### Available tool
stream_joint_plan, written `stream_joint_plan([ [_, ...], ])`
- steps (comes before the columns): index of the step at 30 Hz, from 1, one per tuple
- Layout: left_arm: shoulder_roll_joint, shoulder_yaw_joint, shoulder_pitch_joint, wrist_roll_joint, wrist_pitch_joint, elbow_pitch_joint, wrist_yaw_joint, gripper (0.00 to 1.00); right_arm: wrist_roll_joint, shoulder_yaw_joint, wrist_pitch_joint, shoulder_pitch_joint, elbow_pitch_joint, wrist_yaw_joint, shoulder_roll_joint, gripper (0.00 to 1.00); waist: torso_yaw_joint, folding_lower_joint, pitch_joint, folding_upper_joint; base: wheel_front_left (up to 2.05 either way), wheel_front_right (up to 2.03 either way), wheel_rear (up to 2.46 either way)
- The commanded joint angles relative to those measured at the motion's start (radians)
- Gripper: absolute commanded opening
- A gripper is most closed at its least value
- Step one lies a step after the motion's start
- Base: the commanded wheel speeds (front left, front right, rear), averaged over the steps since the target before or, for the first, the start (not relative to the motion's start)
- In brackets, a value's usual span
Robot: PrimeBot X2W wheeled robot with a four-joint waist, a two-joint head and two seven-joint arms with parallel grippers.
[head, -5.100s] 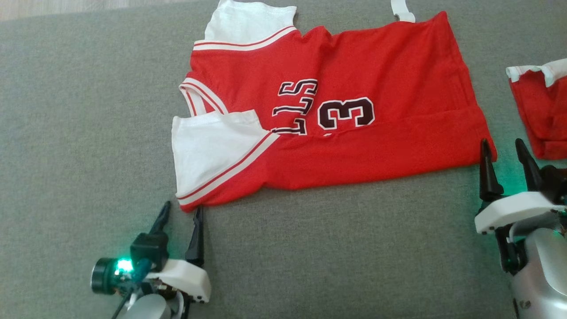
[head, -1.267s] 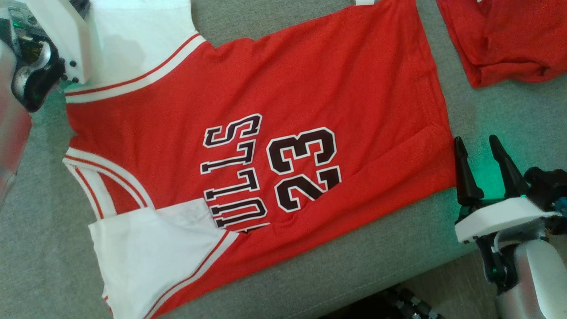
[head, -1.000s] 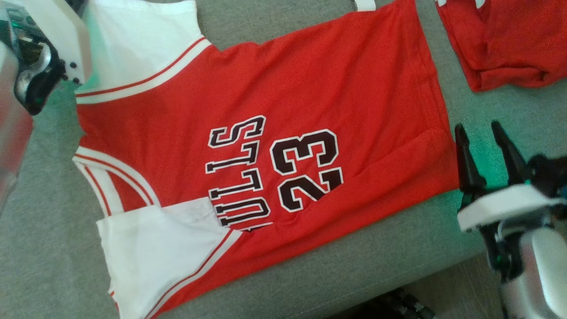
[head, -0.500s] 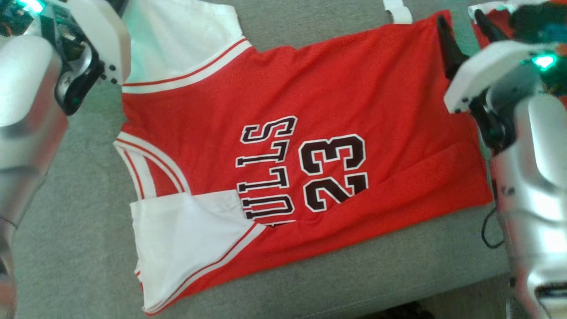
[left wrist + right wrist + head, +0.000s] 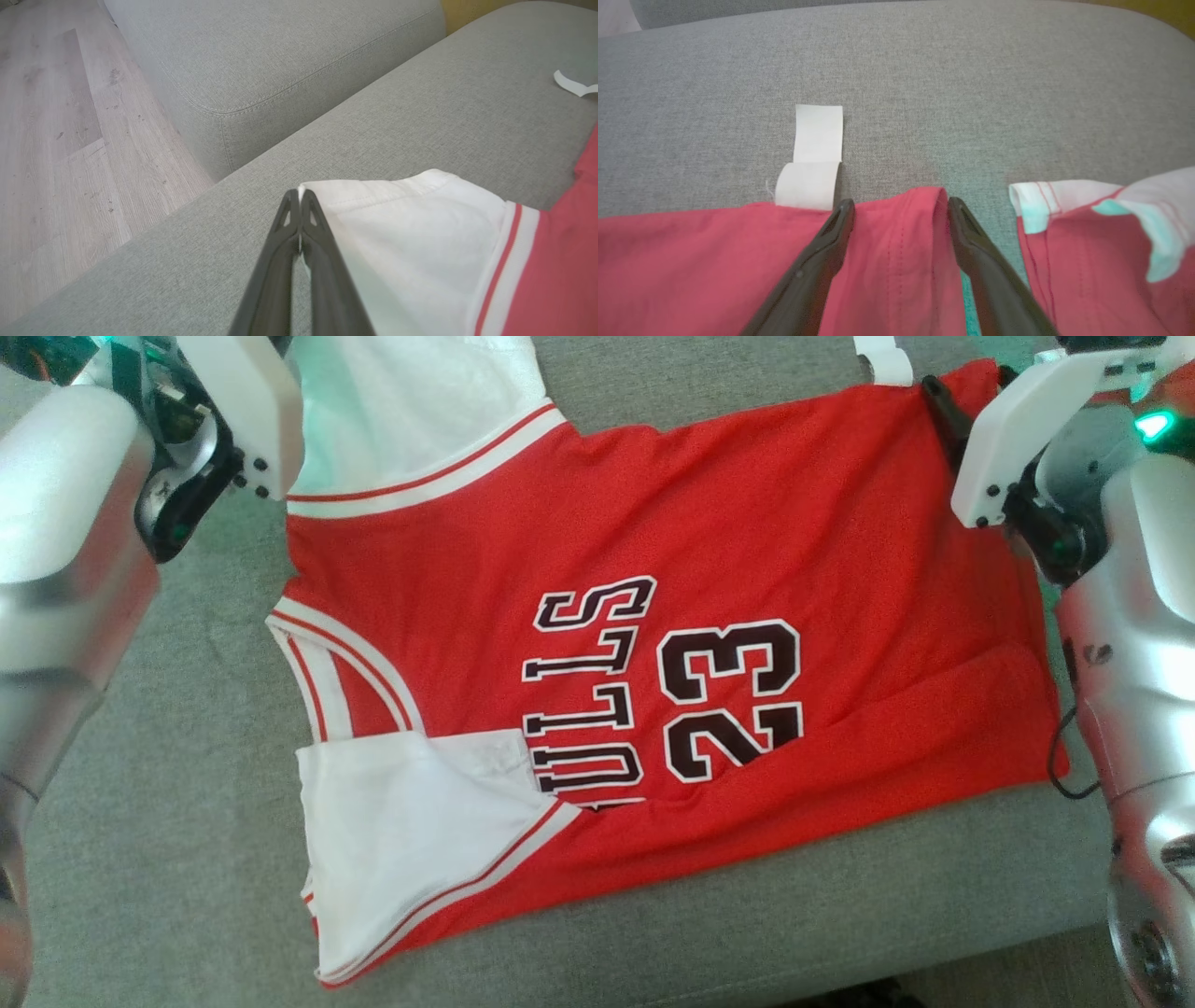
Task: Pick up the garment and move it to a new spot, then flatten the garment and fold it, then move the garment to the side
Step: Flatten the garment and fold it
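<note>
The garment (image 5: 709, 523) is a red jersey with white sleeves and the number 23, lying on the grey sofa seat (image 5: 187, 803) with its near side folded over. My left gripper (image 5: 299, 198) is shut on the far corner of the upper white sleeve (image 5: 411, 233); its white wrist housing (image 5: 238, 411) sits at the head view's top left. My right gripper (image 5: 900, 203) is open, its two fingers (image 5: 831, 242) straddling the far corner of the red hem (image 5: 691, 261). One dark finger (image 5: 938, 406) lies on that corner in the head view.
A second red and white garment (image 5: 1101, 252) lies just right of the hem corner. A white tag (image 5: 812, 158) sticks out past the far side edge. The sofa's front edge runs along the head view's bottom right. A back cushion (image 5: 280, 56) and wooden floor (image 5: 46, 140) lie beyond.
The right arm has swung from the near hem corner to the far hem corner, still open. The left gripper has shut on the sleeve. The head camera has shifted.
</note>
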Motion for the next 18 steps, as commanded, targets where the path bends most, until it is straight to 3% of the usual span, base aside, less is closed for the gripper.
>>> stream_joint_plan([
  [1, 0.030, 0.020, -0.066, -0.013, -0.011, -0.018, 0.002, 0.00, 0.001, 0.014, -0.003, -0.039, -0.006, -0.001, -0.001, 1.00, 0.004, -0.0001, 0.004, 0.0000, 0.00, 0.00, 0.00],
  [3, 0.028, 0.001, -0.072, -0.025, -0.009, -0.012, 0.002, 0.00, 0.008, 0.019, -0.019, -0.058, 0.026, -0.001, 0.006, 1.00, 0.009, -0.0001, 0.008, 0.0000, 0.00, 0.00, 0.00],
  [4, 0.028, -0.005, -0.074, -0.029, -0.008, -0.011, 0.002, 0.00, 0.011, 0.021, -0.026, -0.063, 0.034, -0.001, 0.007, 0.78, 0.010, -0.0001, 0.008, 0.0000, 0.00, 0.00, 0.00],
  [5, 0.028, -0.012, -0.075, -0.033, -0.007, -0.010, 0.002, 0.00, 0.013, 0.024, -0.031, -0.066, 0.043, -0.001, 0.006, 0.48, 0.011, -0.0001, 0.008, 0.0000, 0.00, 0.00, 0.00],
  [8, 0.033, -0.029, -0.086, -0.040, -0.008, -0.006, 0.002, 0.00, 0.017, 0.036, -0.048, -0.078, 0.064, -0.001, -0.002, 0.05, 0.015, -0.0001, 0.008, 0.0000, 0.00, 0.00, 0.00],
  [9, 0.033, -0.034, -0.091, -0.041, -0.012, -0.004, 0.002, 0.00, 0.017, 0.039, -0.056, -0.082, 0.069, -0.001, -0.006, 0.00, 0.015, -0.0001, 0.008, 0.0000, 0.00, 0.00, 0.00],
  [18, 0.029, -0.051, -0.139, 0.000, -0.155, 0.041, 0.002, 0.00, -0.022, -0.009, -0.204, -0.126, 0.100, -0.001, -0.052, 0.00, 0.027, -0.0001, 0.000, 0.0000, 0.00, 0.00, 0.00],
])
